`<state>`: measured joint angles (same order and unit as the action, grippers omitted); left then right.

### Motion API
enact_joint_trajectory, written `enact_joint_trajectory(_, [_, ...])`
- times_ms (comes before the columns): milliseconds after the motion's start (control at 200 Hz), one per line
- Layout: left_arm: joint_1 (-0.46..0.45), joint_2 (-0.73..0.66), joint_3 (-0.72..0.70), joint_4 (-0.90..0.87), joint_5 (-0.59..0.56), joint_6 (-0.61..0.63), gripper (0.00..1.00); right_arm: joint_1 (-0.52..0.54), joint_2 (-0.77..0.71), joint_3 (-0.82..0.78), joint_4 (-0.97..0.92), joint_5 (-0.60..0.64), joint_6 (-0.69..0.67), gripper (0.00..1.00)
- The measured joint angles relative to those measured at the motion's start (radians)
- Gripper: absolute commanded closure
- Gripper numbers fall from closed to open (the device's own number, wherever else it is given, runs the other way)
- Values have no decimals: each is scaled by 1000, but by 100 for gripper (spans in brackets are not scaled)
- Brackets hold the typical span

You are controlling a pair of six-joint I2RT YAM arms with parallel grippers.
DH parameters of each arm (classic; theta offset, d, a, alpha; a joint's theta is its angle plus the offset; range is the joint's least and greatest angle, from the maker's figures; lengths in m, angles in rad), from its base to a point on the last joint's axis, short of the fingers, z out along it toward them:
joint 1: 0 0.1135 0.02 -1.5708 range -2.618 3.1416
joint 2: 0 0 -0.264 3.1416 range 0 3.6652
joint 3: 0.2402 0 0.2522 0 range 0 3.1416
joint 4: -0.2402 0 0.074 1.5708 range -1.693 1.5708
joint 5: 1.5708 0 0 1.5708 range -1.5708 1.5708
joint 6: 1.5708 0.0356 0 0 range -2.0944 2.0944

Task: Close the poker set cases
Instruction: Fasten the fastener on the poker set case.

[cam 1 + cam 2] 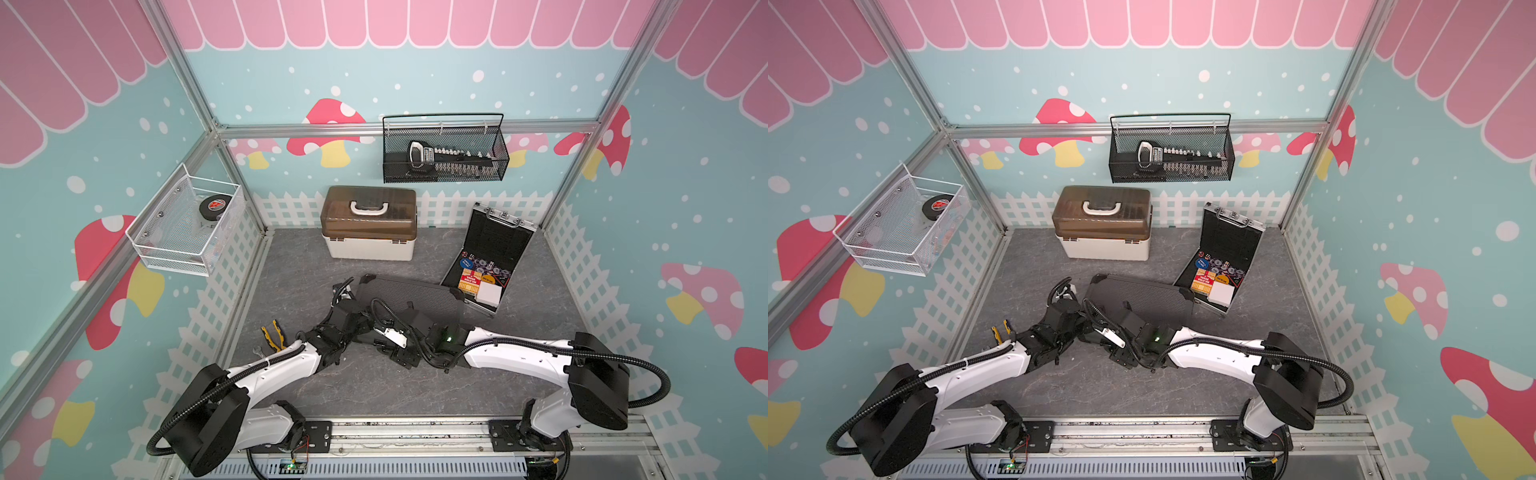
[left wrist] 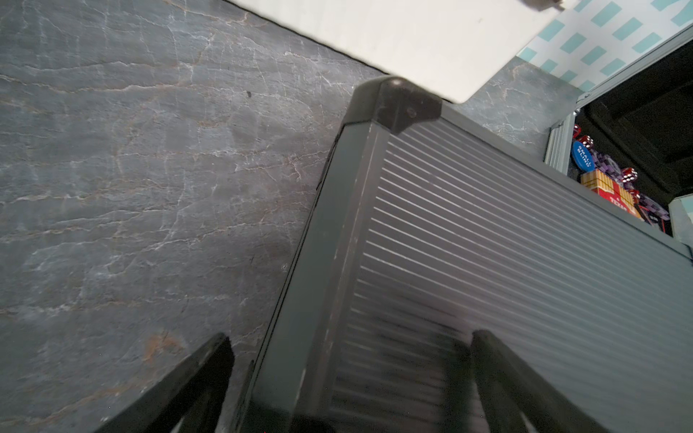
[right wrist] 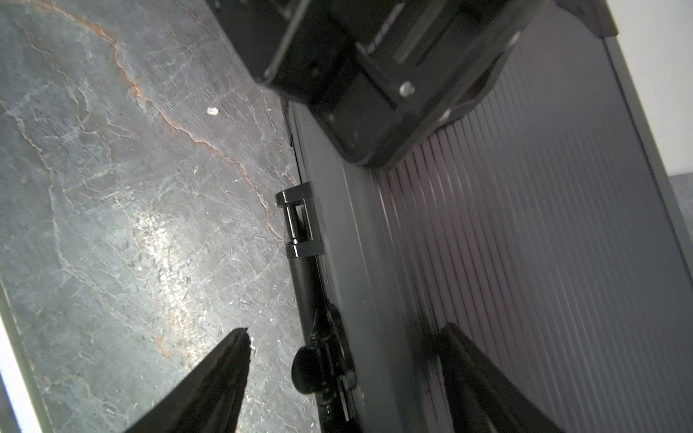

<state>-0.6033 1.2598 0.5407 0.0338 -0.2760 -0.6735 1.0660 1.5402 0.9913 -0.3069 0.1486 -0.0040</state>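
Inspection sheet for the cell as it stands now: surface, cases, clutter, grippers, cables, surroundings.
Surface: grey marbled table, flat.
Job's things: black case flat, lid down; silver case open, lid upright, chips and cards showing.
Clutter: cream box behind the black case; yellow-handled pliers beside the left arm.
Grippers: left gripper and right gripper each straddle an edge of the black case, jaws apart, holding nothing.
Cables: black conduit along each arm.
Surroundings: white wire basket on left wall, black mesh basket on back wall, both holding items.
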Motion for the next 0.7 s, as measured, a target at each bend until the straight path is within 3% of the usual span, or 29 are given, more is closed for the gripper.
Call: enact_joint_trajectory(700, [0,-3,-2,0,0,1,1,15,58,65,-54,83,44,21])
